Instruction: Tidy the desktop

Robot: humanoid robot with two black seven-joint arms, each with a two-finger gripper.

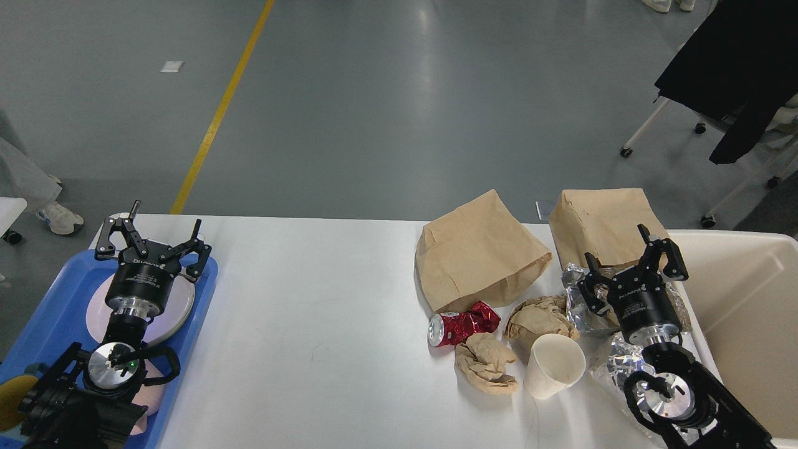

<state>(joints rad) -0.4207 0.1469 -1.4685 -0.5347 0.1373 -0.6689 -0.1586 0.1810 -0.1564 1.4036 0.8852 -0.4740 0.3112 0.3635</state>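
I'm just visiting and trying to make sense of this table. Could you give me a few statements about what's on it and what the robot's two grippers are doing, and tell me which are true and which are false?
1. The red can stands upright. False: it lies crushed on its side on the desktop.
2. Both grippers are open and hold nothing. True: the left gripper and the right gripper both have spread fingers.
3. The paper cup stands upright. True.
4. The left gripper hovers over the brown paper bags. False: it is above the blue tray, over a plate.
5. The cream bin is at the table's left end. False: it is at the right.
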